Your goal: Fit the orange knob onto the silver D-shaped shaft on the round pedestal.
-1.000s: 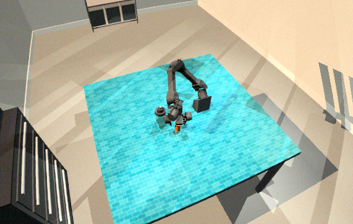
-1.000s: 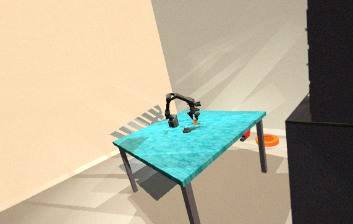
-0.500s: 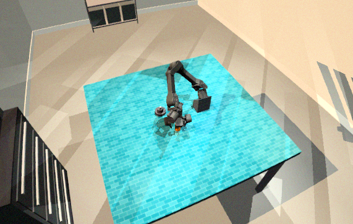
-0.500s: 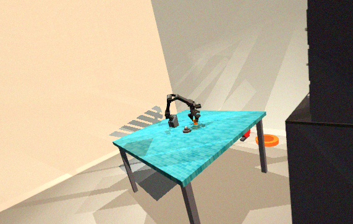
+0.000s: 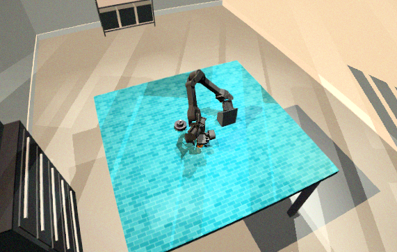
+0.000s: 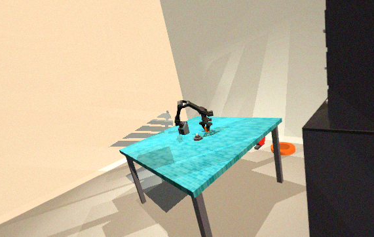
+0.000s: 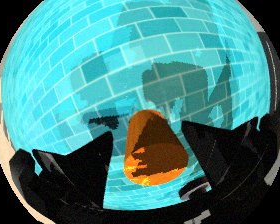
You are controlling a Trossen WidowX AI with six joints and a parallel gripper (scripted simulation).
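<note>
Arm bends down over the turquoise table (pedestal nearby).

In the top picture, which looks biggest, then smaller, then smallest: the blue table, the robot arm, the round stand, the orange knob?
1. Table, by far the biggest.
2. Arm.
3. Round stand.
4. Orange knob, only a sliver showing under the gripper, so its true size is unsure.

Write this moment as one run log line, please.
phase: grasping | gripper: open, closing around orange knob, not gripped | knob: on table | pedestal: shaft bare
</note>
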